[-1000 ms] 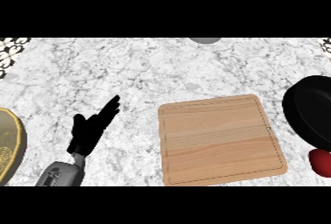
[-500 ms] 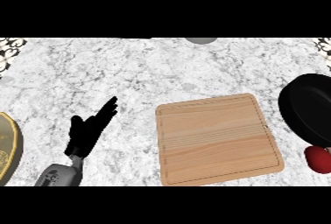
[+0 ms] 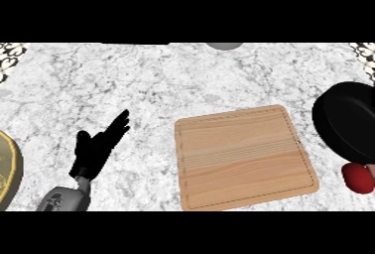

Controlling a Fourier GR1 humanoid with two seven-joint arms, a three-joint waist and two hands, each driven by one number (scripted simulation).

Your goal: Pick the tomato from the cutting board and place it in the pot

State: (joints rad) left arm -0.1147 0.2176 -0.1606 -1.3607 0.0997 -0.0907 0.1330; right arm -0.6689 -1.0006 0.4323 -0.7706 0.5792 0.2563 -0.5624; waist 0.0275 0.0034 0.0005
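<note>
The wooden cutting board [image 3: 245, 156] lies bare in the middle of the counter. Cut off by the view's right edge, the black pot [image 3: 350, 124] stands to the right of the board. The red tomato [image 3: 357, 177] shows just below the pot's rim, right of the board and partly cut by the edge; it lies at rest. My left hand [image 3: 99, 146] rests open left of the board, fingers pointing up and right, holding nothing. My right hand does not show.
A yellow-rimmed plate [image 3: 6, 168] pokes in at the lower left edge. A grey round object [image 3: 223, 45] sits at the counter's far edge. Patterned wall corners show at the top left and top right.
The tomato keeps its place by the pot's rim; only the view has shifted a little. The left hand, board and pot stay where they were.
</note>
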